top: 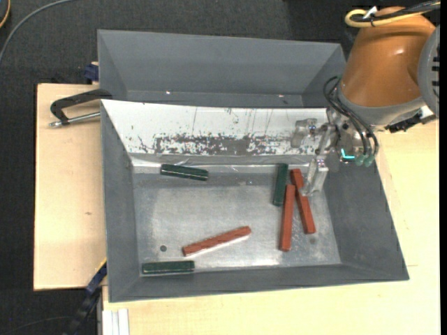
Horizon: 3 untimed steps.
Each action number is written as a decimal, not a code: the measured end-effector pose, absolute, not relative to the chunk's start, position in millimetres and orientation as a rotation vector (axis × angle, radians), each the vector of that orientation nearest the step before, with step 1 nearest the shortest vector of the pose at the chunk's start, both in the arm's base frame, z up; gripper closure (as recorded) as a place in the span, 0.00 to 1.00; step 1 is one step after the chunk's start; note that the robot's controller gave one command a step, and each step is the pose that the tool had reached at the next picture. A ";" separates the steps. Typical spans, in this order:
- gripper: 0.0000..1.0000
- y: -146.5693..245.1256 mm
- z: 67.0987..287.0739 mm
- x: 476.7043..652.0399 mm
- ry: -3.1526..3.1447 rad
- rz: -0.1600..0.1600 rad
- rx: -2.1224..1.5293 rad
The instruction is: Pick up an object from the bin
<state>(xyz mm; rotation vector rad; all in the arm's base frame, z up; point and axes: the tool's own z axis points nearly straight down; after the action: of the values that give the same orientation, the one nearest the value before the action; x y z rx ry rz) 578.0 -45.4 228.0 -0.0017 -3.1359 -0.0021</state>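
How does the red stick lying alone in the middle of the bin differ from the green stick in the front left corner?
The red stick lies slanted, out in the open; the green stick lies nearly level along the bin's front wall. The red stick looks somewhat longer than the green stick. In colour, one is brick red and the other dark green. Both are slim straight bars, lying flat and apart from other things.

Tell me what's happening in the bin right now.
The arm reaches in from the right. Its gripper hangs low at the right side of the bin, by the upper ends of a green stick and two red sticks lying together. A third red one lies mid-bin, with two more green ones at the left.
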 end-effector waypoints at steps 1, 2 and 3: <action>0.00 -61.8 118.6 539.0 -3.124 -0.003 0.260; 0.00 -40.1 69.6 510.6 -3.095 -0.003 0.521; 0.00 -89.6 71.1 515.7 -2.991 0.004 0.981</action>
<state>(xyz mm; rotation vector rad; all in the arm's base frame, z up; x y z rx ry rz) 515.7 -89.6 71.1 0.9813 -2.9909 0.0036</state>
